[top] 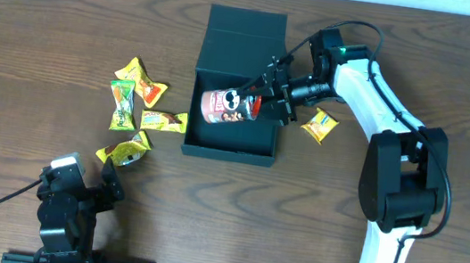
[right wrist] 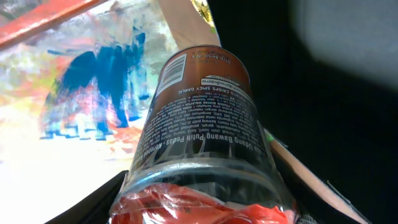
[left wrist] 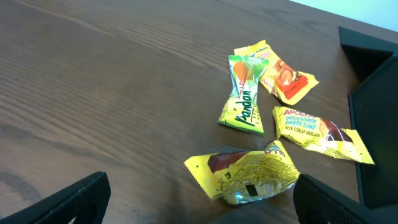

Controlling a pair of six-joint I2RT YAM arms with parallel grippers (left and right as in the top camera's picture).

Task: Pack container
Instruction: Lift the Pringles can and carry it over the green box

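Note:
The dark teal container (top: 228, 151) stands open at the table's middle, its flap lid (top: 246, 23) folded back. My right gripper (top: 268, 100) is shut on a red-topped snack can (top: 228, 107) and holds it lying sideways over the container's opening; the can (right wrist: 200, 124) fills the right wrist view. Several yellow and green snack packets (top: 136, 101) lie left of the container. My left gripper (top: 89, 187) is open and empty at the front left, with a yellow packet (left wrist: 245, 174) just ahead of its fingers (left wrist: 199, 205).
One yellow packet (top: 318, 125) lies right of the container beside the right arm. In the left wrist view a green packet (left wrist: 242, 96) and more yellow packets (left wrist: 314, 130) lie near the container's wall (left wrist: 379, 124).

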